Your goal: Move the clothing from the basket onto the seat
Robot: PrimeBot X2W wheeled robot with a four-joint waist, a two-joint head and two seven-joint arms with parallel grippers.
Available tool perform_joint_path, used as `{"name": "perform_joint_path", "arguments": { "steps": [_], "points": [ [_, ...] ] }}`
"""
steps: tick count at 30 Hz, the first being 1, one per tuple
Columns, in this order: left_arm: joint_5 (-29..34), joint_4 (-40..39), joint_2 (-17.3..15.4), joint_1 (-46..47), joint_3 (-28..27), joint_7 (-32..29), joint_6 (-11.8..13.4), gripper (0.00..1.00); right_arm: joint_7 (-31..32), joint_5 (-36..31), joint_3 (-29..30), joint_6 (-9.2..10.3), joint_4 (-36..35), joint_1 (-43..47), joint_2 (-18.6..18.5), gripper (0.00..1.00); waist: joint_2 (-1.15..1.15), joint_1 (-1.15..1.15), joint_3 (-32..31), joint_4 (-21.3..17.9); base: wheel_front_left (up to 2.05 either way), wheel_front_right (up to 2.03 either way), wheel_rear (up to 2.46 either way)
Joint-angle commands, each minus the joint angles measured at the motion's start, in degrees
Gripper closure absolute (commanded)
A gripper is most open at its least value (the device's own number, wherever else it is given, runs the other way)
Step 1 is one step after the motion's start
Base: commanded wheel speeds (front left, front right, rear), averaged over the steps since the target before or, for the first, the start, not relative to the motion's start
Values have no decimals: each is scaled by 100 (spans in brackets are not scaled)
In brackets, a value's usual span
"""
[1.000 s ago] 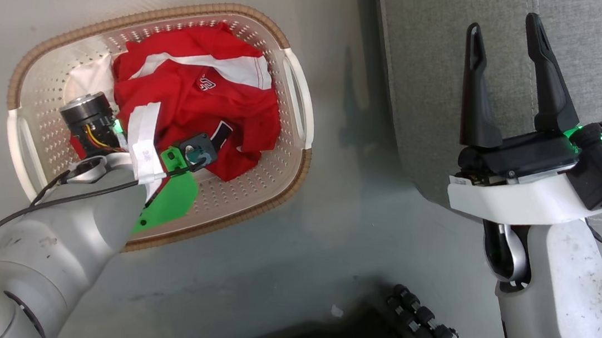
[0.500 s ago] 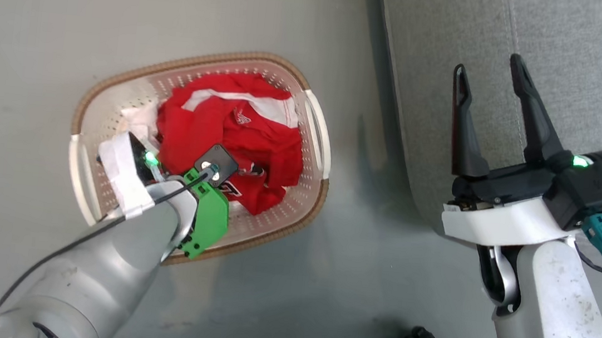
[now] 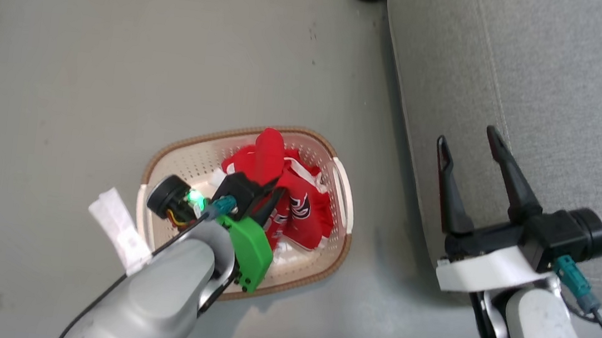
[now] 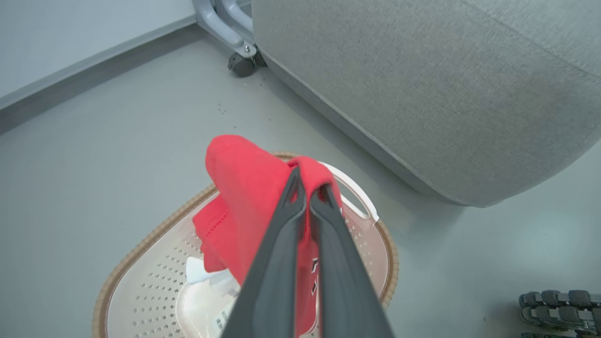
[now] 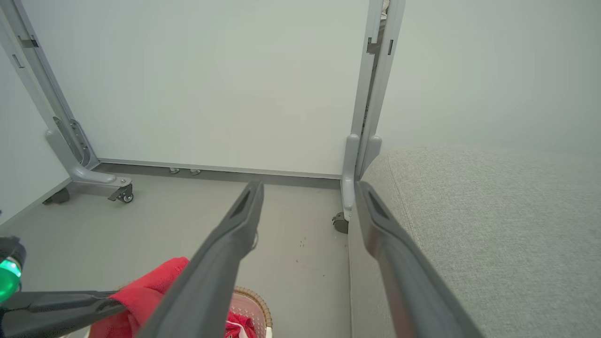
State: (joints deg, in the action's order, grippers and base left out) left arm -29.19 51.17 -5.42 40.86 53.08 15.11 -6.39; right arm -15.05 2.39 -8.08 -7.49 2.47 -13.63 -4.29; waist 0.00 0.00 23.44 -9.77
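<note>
We've got the left hand [image 4: 303, 185] clamped on a fold of red garment [image 4: 244, 178], fingers pressed together with cloth bunched over the tips, held high above the basket [image 4: 141, 249]. That height makes sense to us: the cloth has to clear the brown rim before it can travel sideways. The garment's lower end trails down into the basket, where the rest of the clothing [image 3: 304, 214] lies heaped, a white paper label [image 4: 199, 272] beside it. The basket sits on the grey floor [image 3: 94, 58], and the seat [image 3: 540, 76] lies just right of the basket, with a strip of floor between them. The right hand [image 3: 465, 135] hangs there with its fingers spread wide, holding nothing, above the seat edge nearest the basket. We reckon it's parked out of the way, or ready to help spread the cloth. Nothing red is on the seat yet, so we judge the task early. The next move is a carry rightward from the basket, and the risk is a trailing hem catching that rim.
</note>
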Motion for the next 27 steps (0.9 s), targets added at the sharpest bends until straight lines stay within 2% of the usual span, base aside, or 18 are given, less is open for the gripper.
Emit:
{"name": "perform_joint_path", "arguments": {
  "steps": [1,13,21,27],
  "points": [
    [31,-179,-106,-306,-104,2,56,100,-19,-24,-15,0,46,173,-18,0,0,0,-796,346,0,0,0],
    [650,-2212,-325,-1570,-1266,5,241,100,-19,17,-134,0,229,930,16,0,0,0,-1828,365,0,0,0],
    [1072,-3382,-154,-2106,-2004,6,204,100,-19,38,-229,0,238,1224,51,0,0,0,-2162,408,0,0,0],
    [1102,-3746,32,-2284,-2322,6,99,100,-19,68,-343,0,229,1324,49,0,0,0,-2236,474,0,0,0]
  ]
}}
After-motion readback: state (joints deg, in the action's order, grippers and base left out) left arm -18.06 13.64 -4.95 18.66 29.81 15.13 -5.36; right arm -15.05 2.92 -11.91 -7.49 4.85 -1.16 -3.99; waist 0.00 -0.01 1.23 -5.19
